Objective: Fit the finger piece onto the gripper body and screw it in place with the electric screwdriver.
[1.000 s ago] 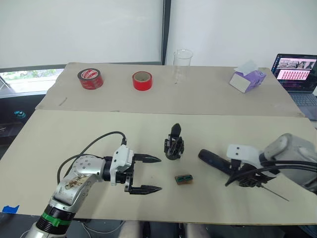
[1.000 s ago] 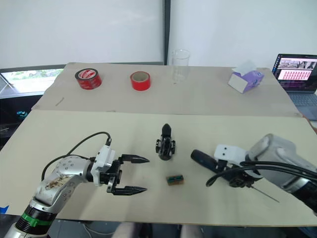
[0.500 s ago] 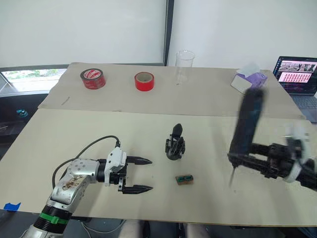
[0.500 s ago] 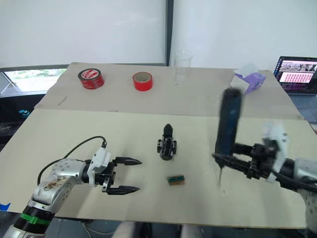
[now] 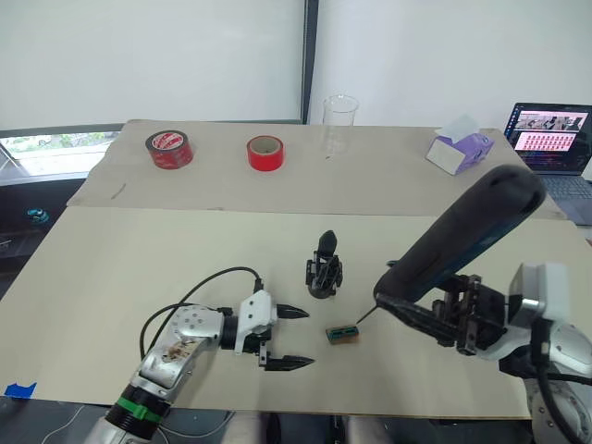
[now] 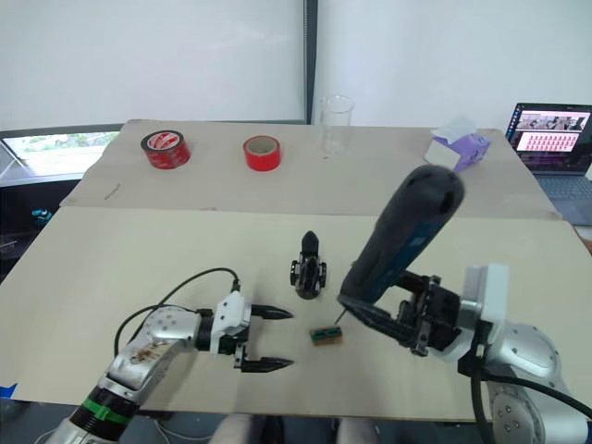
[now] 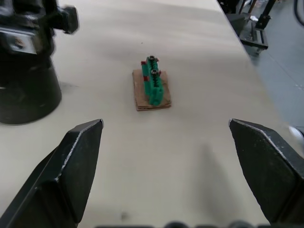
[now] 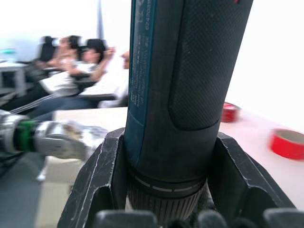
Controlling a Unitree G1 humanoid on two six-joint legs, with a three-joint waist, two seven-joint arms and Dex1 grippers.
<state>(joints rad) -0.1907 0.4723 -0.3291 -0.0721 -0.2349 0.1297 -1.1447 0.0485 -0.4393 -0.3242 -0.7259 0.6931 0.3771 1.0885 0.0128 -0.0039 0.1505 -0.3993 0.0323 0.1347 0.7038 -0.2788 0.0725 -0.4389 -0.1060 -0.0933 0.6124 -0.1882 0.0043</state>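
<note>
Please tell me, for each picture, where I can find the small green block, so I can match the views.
Left eye view: the small green block lies on the table, in front of the gripper body.
Right eye view: the same place, near the electric screwdriver's bit.
Left wrist view: ahead between the left gripper's open fingers.
Right wrist view: not seen.
Shared landmark: the gripper body.
</note>
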